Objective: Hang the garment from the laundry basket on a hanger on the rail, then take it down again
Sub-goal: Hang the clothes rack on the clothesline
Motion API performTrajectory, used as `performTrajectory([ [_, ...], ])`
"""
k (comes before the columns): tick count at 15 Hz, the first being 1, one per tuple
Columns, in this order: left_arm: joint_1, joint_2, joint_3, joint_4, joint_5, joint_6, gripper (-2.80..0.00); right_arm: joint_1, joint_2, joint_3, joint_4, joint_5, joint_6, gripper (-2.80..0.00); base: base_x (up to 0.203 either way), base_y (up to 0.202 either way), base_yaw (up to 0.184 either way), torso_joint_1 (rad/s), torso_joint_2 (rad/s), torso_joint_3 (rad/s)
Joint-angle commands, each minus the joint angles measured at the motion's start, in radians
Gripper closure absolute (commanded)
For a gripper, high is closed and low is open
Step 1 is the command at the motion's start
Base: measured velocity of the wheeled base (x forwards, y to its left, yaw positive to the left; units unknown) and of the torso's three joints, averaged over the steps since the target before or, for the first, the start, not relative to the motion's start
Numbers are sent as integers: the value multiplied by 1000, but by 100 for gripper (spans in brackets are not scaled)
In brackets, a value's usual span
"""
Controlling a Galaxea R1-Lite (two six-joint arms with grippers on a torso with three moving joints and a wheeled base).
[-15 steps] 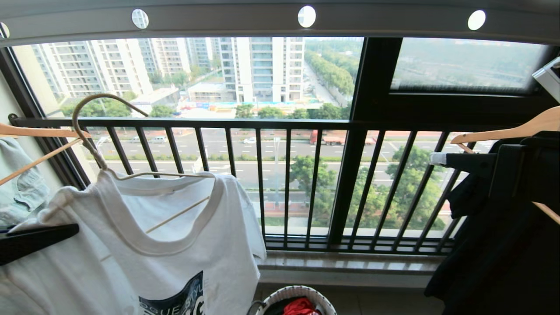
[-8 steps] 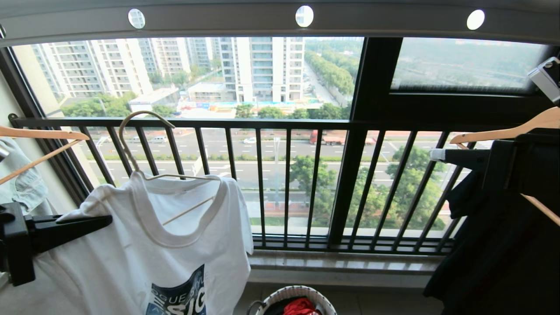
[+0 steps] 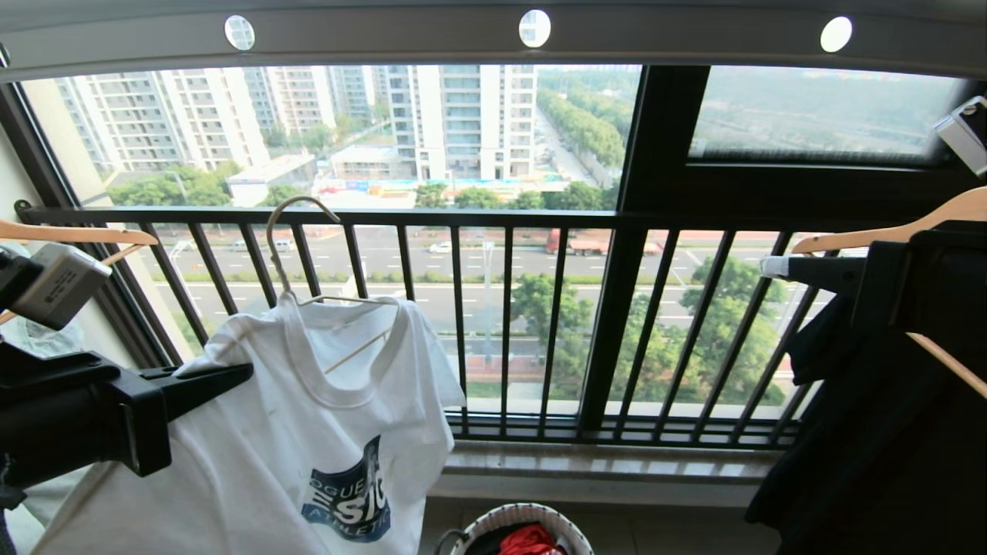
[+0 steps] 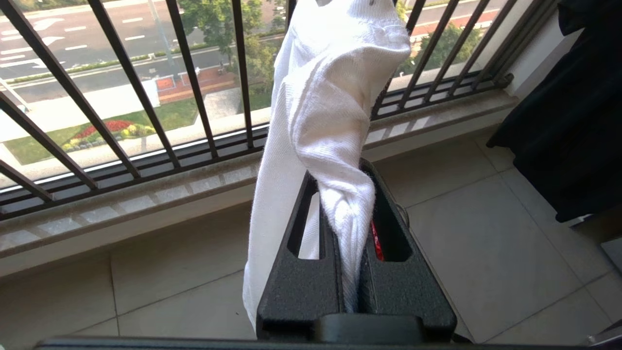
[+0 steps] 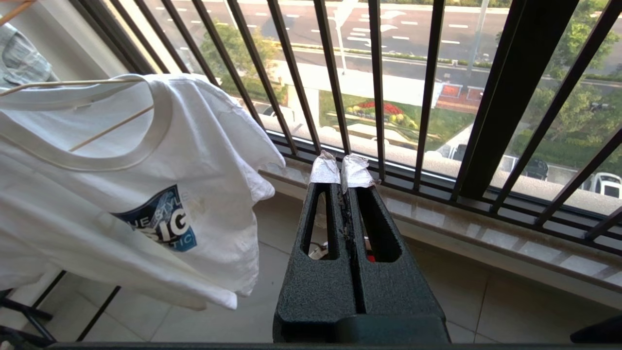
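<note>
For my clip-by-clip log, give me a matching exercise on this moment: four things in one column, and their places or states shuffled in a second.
Things:
1. white T-shirt
2. cream wire hanger
3. laundry basket
4. right end effector

Places or states:
A. shut with nothing between its tips, pointing at the window railing
B. on the floor under the window, something red inside
C. threaded through the shirt's neck, hook free in the air below the rail
D. pinched at one shoulder by the left end effector

Pairs: 1-D, 2-C, 3-B, 4-A
</note>
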Motion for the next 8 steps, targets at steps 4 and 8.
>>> performTrajectory([
  [4,-84,-200,103,-68,193,-53,0,-2,-12,-7,-2,2,1,0,0,0,0,0,0,0],
  [8,-84,-354,141,-59,289,-131,0,0,-12,-7,-1,2,1,0,0,0,0,0,0,0],
])
